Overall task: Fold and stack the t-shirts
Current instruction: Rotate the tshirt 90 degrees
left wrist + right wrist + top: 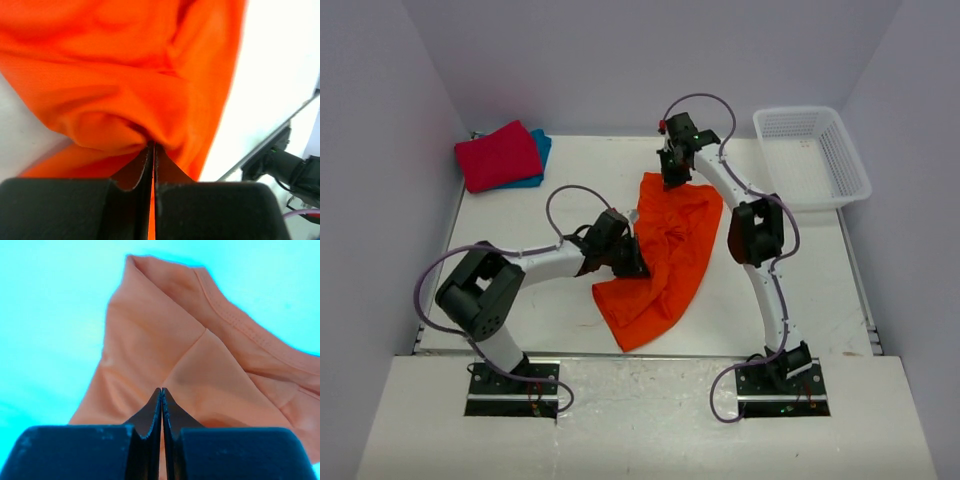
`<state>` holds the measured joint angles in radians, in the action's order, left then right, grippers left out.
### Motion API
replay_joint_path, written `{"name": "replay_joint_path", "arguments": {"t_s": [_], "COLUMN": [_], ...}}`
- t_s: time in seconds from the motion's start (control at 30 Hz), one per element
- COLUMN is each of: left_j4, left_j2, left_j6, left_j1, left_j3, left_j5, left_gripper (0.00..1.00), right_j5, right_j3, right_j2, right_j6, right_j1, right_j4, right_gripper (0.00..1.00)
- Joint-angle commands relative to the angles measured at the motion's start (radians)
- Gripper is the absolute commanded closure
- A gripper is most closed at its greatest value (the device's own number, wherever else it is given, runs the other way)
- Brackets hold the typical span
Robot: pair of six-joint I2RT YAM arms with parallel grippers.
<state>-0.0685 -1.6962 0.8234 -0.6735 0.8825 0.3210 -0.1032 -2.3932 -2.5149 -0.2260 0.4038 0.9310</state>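
The orange t-shirt [655, 262] is spread in a crumpled heap in the middle of the top view, from the upper centre down towards the lower centre of the table [790, 290]. It is pinched at two places. The left gripper [152, 148] is closed tight on a bunched fold at the shirt's left edge, where cloth is seen puckering into the jaws. The right gripper [161, 391] is likewise clamped on the shirt's upper end, close to a stitched hem. The colours in that wrist view are washed out, so how much fabric is caught cannot be judged with confidence; only a thin pinch seems likely.

The red t-shirt [498, 155] is laid folded on the teal t-shirt [540, 150] in the upper left of the frame, well apart from the orange one.

Several things could be spoiled from here. If the two grips are drawn apart briskly, the thin pinch at the top could be pulled free and the shirt dropped on one side. Several layers may be trapped in the left jaws, in which case a twist would be carried into any fold. The loose lower part could be dragged over the table's near edge at the bottom of the frame.
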Motion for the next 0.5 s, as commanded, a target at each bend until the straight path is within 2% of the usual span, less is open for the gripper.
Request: {"name": "replay_joint_path", "arguments": {"t_s": [0.0,0.17,0.23,0.3,0.4,0.47], "left_j4": [0.033,-0.071,-0.123,-0.161,-0.2,-0.218], "left_j2": [0.133,0.302,0.343,0.378,0.372,0.354], "left_j6": [0.025,0.081,0.111,0.151,0.181,0.198], "left_j1": [-0.041,-0.161,-0.201,-0.238,-0.251,-0.262], "left_j3": [0.045,0.052,0.049,0.042,0.044,0.039], "left_j5": [-0.085,-0.321,-0.434,-0.47,-0.462,-0.447], "left_gripper": [0.99,0.88,0.84,0.82,0.8,0.8], "right_j5": [-0.024,-0.026,-0.006,0.017,0.051,0.069], "right_j3": [-0.015,0.133,0.259,0.351,0.596,0.682], "right_j2": [0.24,0.533,0.628,0.769,0.95,1.066], "right_j6": [0.013,-0.056,-0.075,-0.091,-0.104,-0.102], "right_j1": [-0.003,-0.002,-0.003,-0.002,0.001,0.001], "right_j4": [-0.095,-0.084,-0.081,-0.078,-0.099,-0.113], "right_gripper": [0.99,0.99,0.98,0.98,0.96,0.95]}}
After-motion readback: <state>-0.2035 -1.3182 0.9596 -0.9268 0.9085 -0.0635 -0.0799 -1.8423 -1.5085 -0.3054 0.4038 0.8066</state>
